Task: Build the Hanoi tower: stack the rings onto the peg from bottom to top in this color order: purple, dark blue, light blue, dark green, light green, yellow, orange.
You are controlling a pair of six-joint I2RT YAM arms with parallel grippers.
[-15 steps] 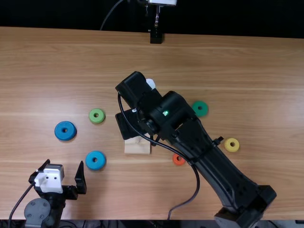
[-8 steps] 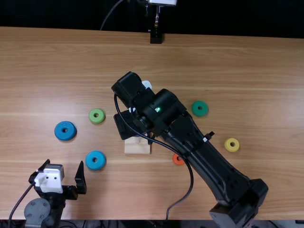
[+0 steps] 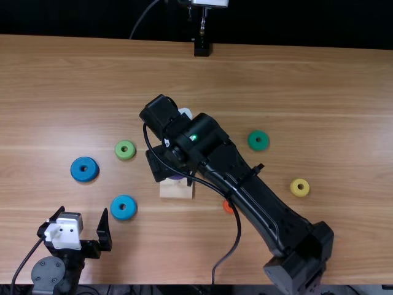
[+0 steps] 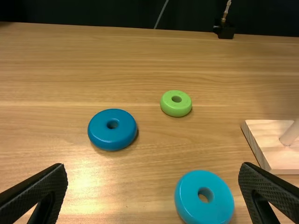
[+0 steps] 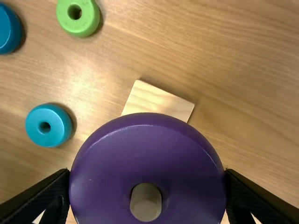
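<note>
My right gripper (image 3: 161,161) is over the wooden base (image 3: 176,189), its arm hiding the peg from above. In the right wrist view this gripper (image 5: 147,186) is shut on the purple ring (image 5: 105,172), and the peg's tip (image 5: 145,203) appears in the ring's hole; how far down the peg it sits I cannot tell. My left gripper (image 3: 83,215) stands open at the lower left; in its wrist view the gripper (image 4: 153,175) holds nothing. Dark blue (image 3: 84,169), light blue (image 3: 123,208), light green (image 3: 125,150), dark green (image 3: 258,140), yellow (image 3: 299,187) and partly covered orange (image 3: 228,207) rings lie on the table.
The right arm crosses the table (image 3: 307,98) diagonally from the lower right, passing between the base and the yellow ring, over the orange ring's edge. A black stand (image 3: 201,47) is at the far edge. The light blue ring lies between the left gripper and the base.
The right arm has swung leftward, its gripper end lowering over the base with the purple ring. The base has shifted a little left. The left arm has stayed still.
</note>
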